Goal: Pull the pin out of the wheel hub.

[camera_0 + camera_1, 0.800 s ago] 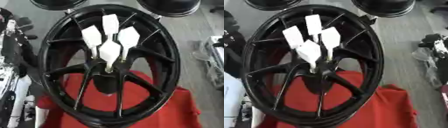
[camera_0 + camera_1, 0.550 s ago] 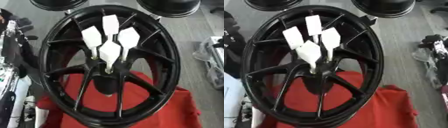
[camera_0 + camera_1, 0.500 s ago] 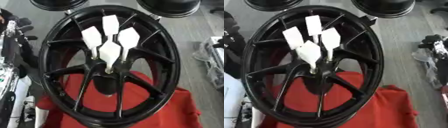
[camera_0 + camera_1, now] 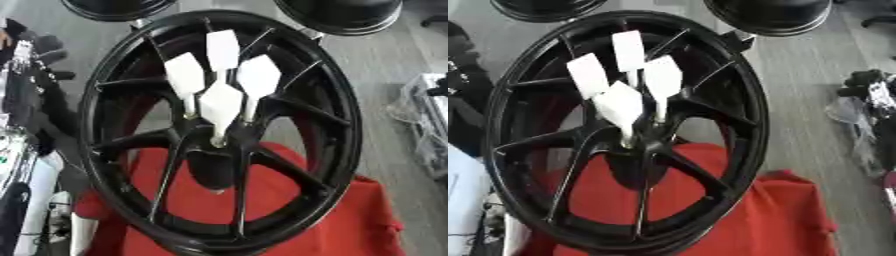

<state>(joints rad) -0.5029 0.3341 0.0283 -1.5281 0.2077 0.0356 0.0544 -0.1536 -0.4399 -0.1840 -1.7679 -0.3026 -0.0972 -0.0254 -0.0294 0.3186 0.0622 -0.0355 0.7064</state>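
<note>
Four white-headed pins stood seated in wheel hub; none extracted. Both hands were in view at the edges; fingers open. Extraction outstanding.

Large black spoked wheel hub: looks like painted metal, glossy, smooth, light glinting along rim and spokes. Four pins with thick white block-shaped heads: heads matt, paper or plastic, cannot tell which; thin stems below look like dull metal. Red cloth under the hub: soft, matt fabric, creased. Grey floor: matt, faintly grained. Two round black objects at top edge: shiny, smooth. A robot hand shows at the edge of each view.
</note>
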